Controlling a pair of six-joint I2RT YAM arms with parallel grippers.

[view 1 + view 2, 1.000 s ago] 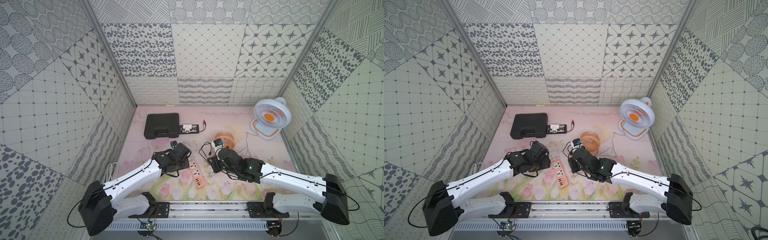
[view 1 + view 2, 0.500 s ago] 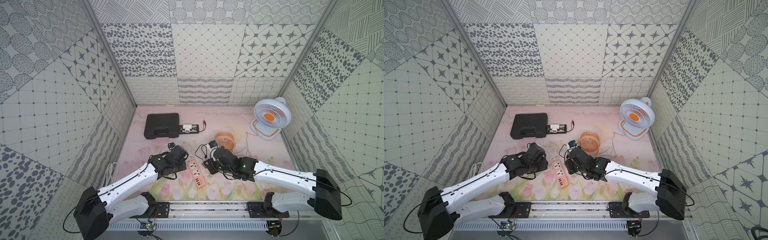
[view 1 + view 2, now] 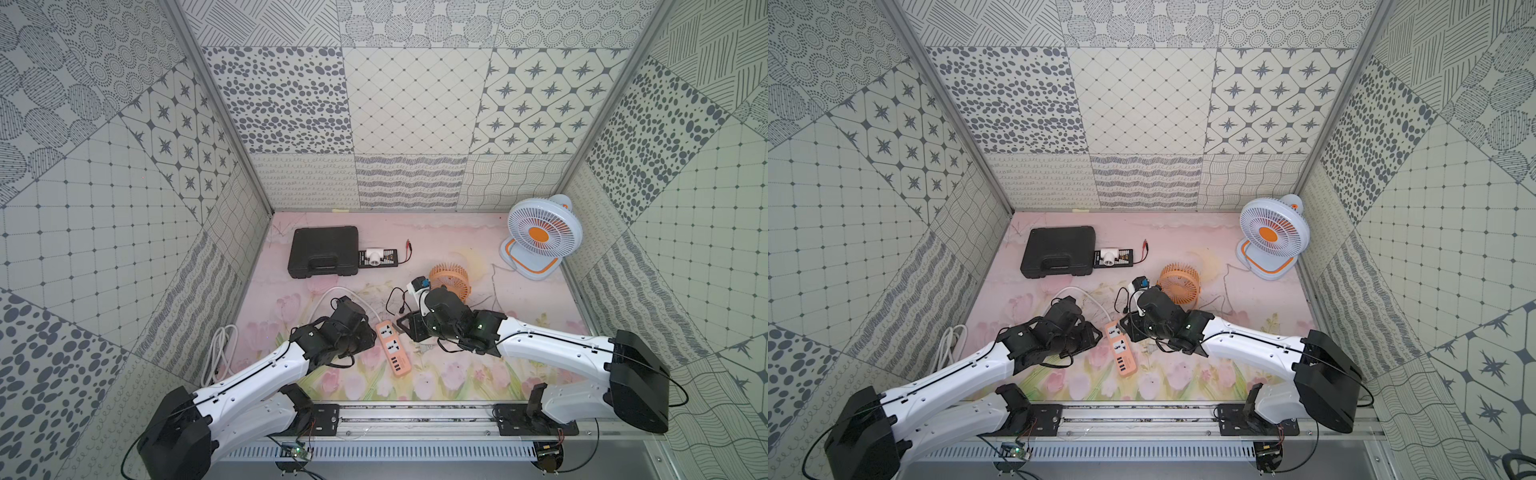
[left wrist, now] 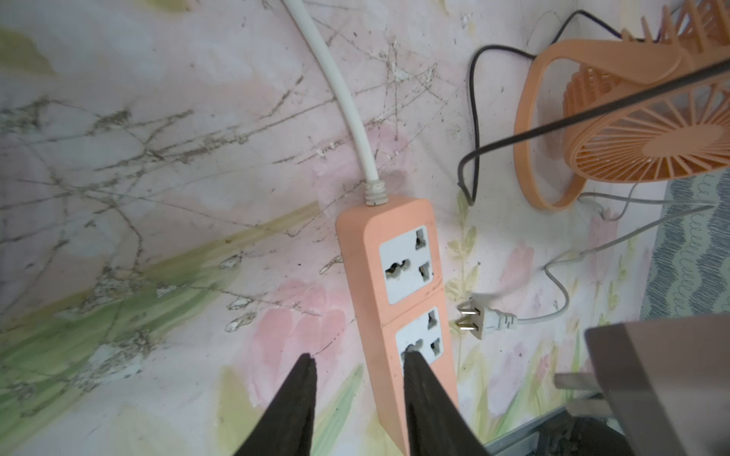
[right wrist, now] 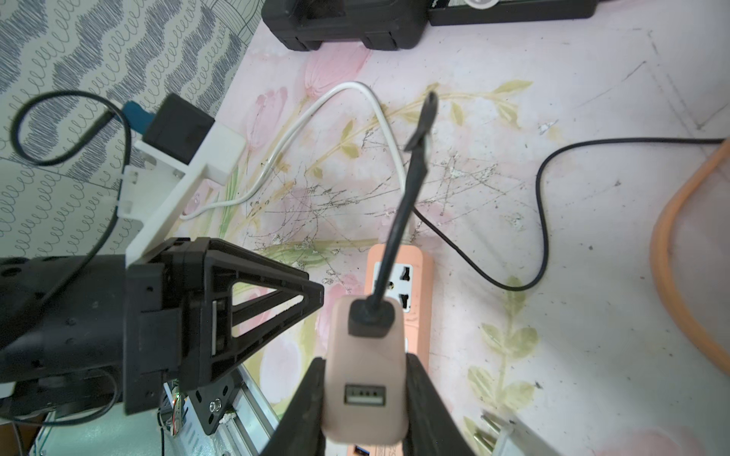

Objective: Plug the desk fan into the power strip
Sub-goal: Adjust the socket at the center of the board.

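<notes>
The peach-orange power strip (image 3: 392,347) (image 3: 1121,345) (image 4: 379,284) (image 5: 418,264) lies flat near the front, both white sockets empty. My left gripper (image 3: 366,336) (image 4: 357,357) is open. Both fingers hover just left of the strip. My right gripper (image 3: 409,328) (image 5: 363,359) is shut on a pinkish USB charger plug (image 5: 365,363) with a black cable, held just above the strip. The small orange desk fan (image 3: 449,279) (image 4: 648,130) lies behind. A white two-pin plug (image 4: 484,321) lies beside the strip.
A white and blue fan (image 3: 540,235) stands at the back right. A black case (image 3: 324,251) and a black box with a white adapter (image 3: 376,258) sit at the back left. The strip's white cord (image 3: 220,353) coils by the left wall. Patterned walls close in three sides.
My left gripper has moved a little toward the front beside the strip and its jaws have narrowed. The right gripper has carried the charger plug leftward, close over the strip.
</notes>
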